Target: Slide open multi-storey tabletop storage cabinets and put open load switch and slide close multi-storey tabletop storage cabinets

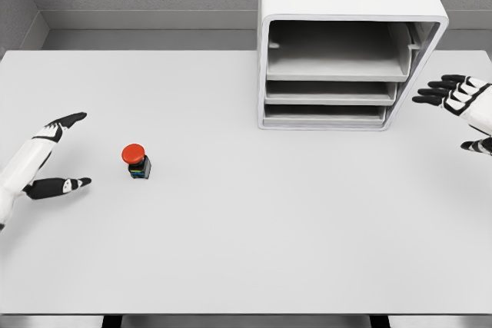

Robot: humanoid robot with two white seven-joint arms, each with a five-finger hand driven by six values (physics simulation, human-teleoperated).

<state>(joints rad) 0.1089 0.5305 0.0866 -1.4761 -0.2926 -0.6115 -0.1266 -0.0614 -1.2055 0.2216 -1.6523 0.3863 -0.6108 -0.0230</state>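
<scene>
A wide white desk [246, 251] fills the head view, set against a grey wall. At its far side, right of the middle, stands the white storage cabinet [346, 44], a rounded box with its front facing the robot and three trays stacked inside; the top tray [334, 63] sits deeper than the middle tray [330, 92] and the bottom tray [324, 115], and all three look to lie within the cabinet's shell. The load switch [137, 160], a small dark block topped by a red round button, stands upright on the desk at the left, well apart from the cabinet. The left hand [55, 157] comes in from the lower left edge and hovers just to the left of the switch, not touching it, its thumb and fingers spread wide with the gap facing the switch and holding nothing. The right hand [460, 109] enters from the right edge, near the cabinet's right side but apart from it, its dark fingers [438, 91] stretched out toward the cabinet and relaxed, holding nothing
</scene>
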